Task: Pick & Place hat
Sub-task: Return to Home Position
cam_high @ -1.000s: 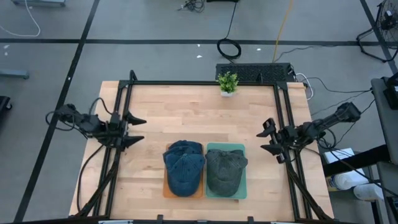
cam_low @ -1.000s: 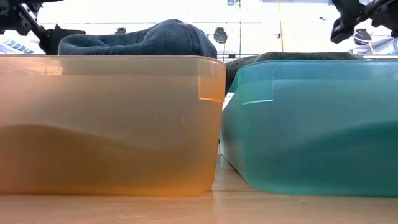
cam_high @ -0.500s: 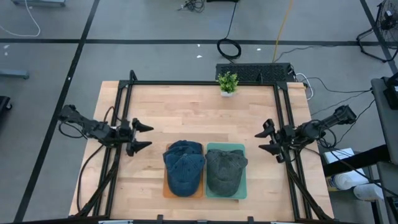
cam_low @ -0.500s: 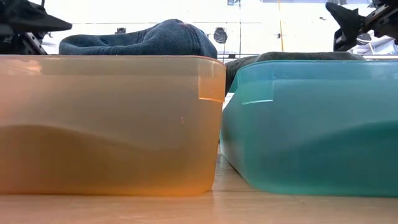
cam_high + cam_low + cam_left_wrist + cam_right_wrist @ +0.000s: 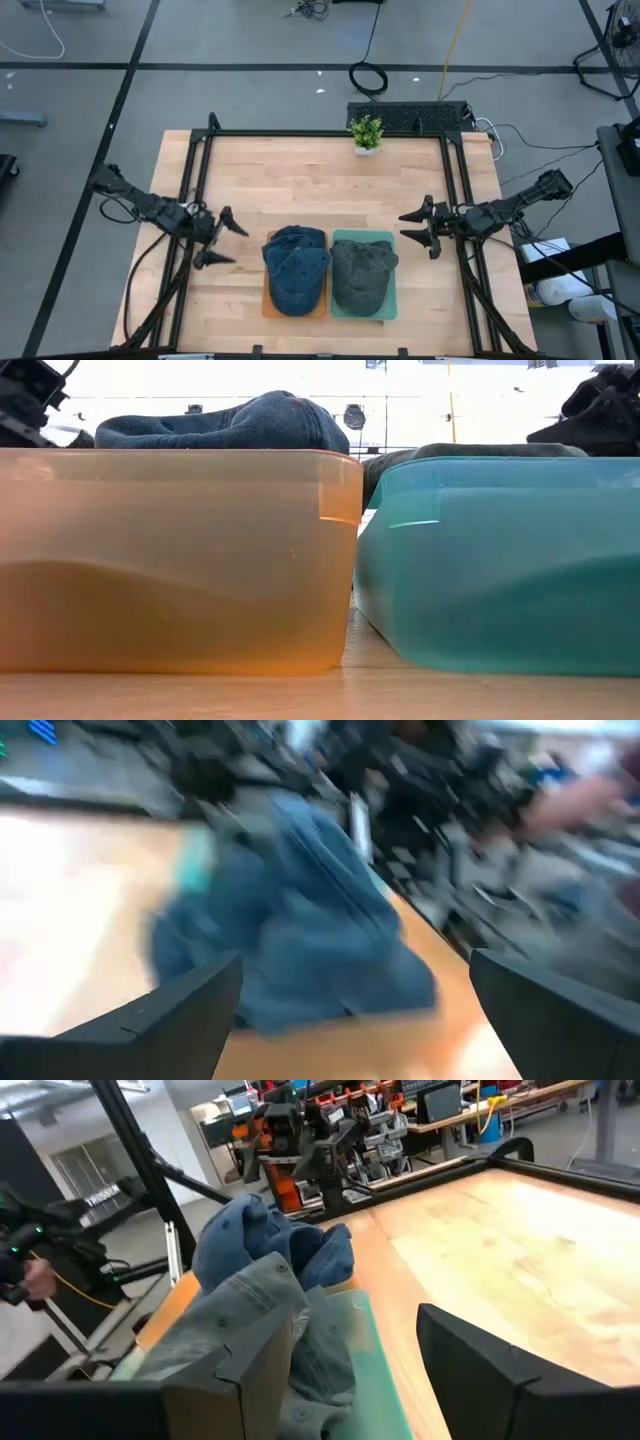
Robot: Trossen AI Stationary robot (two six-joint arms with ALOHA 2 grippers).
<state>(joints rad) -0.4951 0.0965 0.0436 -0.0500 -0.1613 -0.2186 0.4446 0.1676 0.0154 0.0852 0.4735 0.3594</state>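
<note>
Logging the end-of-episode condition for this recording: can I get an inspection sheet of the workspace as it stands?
Surface: wooden table inside a black frame; no spills seen.
Job's things: blue caps piled in the orange bin; a grey cap in the teal bin; the bins sit side by side.
Clutter: small potted plant at the table's far edge.
Grippers: left gripper and right gripper flank the bins, fingers open, holding nothing.
Cables: coiled black cable and yellow cable on the floor behind the table.
Surroundings: grey floor; people: a hand and part of an arm seen in the background.
</note>
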